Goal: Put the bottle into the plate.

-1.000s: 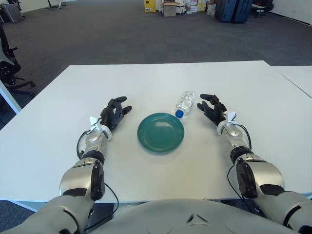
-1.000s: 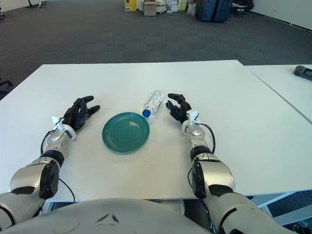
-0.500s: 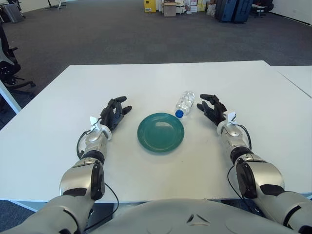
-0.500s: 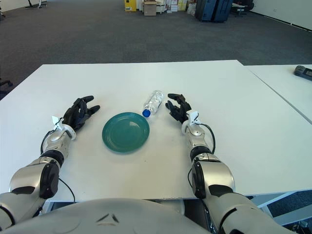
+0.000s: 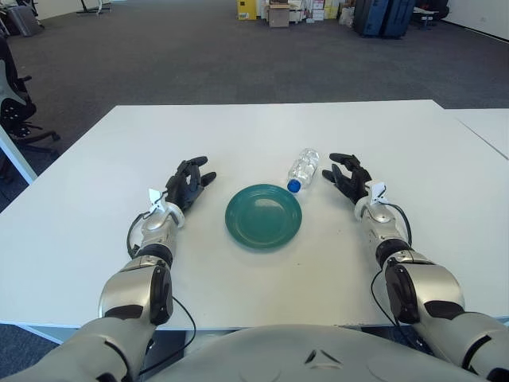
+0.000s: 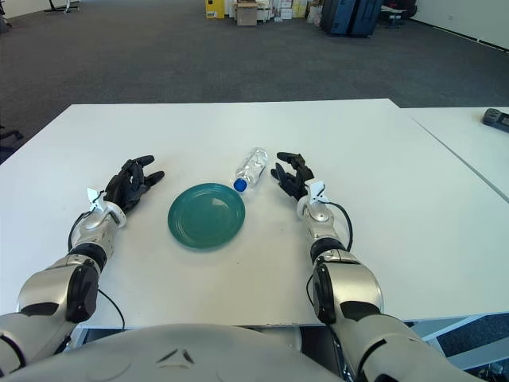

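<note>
- Left hand (image 5: 185,184): on the left side of the table (image 5: 95,191), left of the plate and apart from it. Its dark fingers (image 5: 197,162) are loosely spread, pointing up and a little toward the middle, and hold nothing.
- Plate (image 5: 263,216): a round green dish, flat on the white table between the two hands, with nothing in it.
- Bottle (image 5: 302,169): a clear plastic one with a blue cap (image 5: 293,185), lying on its side on the table just beyond the plate's far right rim. The cap end points toward the plate and sits close to the rim; whether they touch I cannot tell. The bottle is outside the plate.
- Right hand (image 5: 347,177): on the right, just beside the bottle's right side with a small gap between them. Its fingers (image 5: 340,157) are spread and somewhat curved, angled toward the bottle, gripping nothing.
- Second table (image 6: 469,143): another white top at the far right edge, with a dark device (image 6: 496,117) on it in the right eye view.
- Floor (image 5: 159,56): grey carpet behind the table, with boxes and dark cases (image 5: 382,16) far off.
</note>
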Motion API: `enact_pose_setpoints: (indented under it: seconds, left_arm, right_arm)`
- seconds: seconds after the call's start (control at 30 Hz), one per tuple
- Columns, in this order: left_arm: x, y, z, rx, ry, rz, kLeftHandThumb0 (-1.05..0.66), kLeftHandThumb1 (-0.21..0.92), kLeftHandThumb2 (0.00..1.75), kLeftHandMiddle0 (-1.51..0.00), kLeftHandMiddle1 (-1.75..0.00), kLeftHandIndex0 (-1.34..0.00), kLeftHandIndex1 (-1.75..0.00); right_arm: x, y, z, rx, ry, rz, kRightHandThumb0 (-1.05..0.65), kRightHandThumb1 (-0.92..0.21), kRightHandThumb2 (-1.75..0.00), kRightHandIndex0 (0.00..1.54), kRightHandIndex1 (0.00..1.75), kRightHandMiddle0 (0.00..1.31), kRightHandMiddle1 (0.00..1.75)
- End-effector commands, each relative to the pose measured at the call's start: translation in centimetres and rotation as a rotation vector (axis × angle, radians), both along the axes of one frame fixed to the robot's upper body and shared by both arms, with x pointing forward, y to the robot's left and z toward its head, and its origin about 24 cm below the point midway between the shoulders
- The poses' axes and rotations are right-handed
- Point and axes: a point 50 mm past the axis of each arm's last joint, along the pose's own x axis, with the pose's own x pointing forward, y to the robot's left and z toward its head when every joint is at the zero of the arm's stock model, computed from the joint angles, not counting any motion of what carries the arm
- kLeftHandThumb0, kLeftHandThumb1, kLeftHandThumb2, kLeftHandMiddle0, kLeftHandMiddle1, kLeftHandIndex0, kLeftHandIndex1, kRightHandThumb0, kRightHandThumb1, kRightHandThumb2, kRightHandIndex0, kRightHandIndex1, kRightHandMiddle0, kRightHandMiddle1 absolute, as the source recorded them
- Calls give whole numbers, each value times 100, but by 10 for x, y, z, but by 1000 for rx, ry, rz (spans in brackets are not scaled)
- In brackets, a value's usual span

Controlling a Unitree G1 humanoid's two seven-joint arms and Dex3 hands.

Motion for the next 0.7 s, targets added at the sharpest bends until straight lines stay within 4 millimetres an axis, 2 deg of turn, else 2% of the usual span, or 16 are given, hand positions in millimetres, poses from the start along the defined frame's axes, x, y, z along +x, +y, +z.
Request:
enact_pose_setpoints:
  seconds: [0.0, 0.33, 0.47, 0.57, 0.67]
  left_arm:
    - [1, -7, -3, -4, 30, -5, -84, 92, 76, -38, -54, -5, -103]
    - [1, -13, -4, -12, 33, -4, -84, 92, 76, -38, -53, -5, -103]
    - [1, -15, -5, -19, 32, -5, -84, 92, 76, -38, -53, -5, -103]
    - [2, -16, -4, -24, 30, -4, -85, 92, 76, -38, -53, -6, -104]
    - [2, -17, -4, -31, 31, -4, -86, 92, 77, -38, -54, -6, -104]
  right_arm:
    - [8, -9, 14, -82, -68, -41, -58, -92, -56, 64, 46, 7, 102]
    - [25, -2, 47, -229, -263, -8, -63, -92, -51, 50, 44, 3, 101]
    - [36, -2, 67, -313, -340, 48, -67, -92, -55, 45, 33, 1, 93]
    - [44, 4, 82, -349, -386, 102, -73, -92, -61, 42, 18, 0, 80]
    - [49, 10, 92, -382, -416, 159, -79, -92, -65, 36, 9, 0, 68]
